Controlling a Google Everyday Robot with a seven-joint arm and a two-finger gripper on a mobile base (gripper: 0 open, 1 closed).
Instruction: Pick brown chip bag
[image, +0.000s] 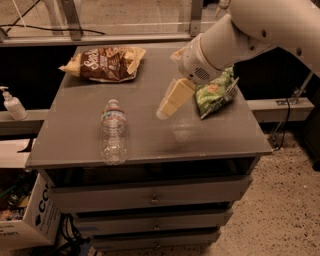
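Observation:
The brown chip bag (104, 63) lies flat at the far left of the grey cabinet top (145, 135), dark brown front with white lettering and yellow-tan ends. My gripper (170, 102) hangs over the middle of the top, pointing down and left, to the right of the bag and well apart from it. It holds nothing that I can see. The white arm reaches in from the upper right.
A smaller green chip bag (215, 92) lies at the right, partly behind my arm. A clear plastic water bottle (113, 131) lies on its side at the front left. A soap pump bottle (12, 104) stands on a shelf to the left. Drawers (150, 197) below.

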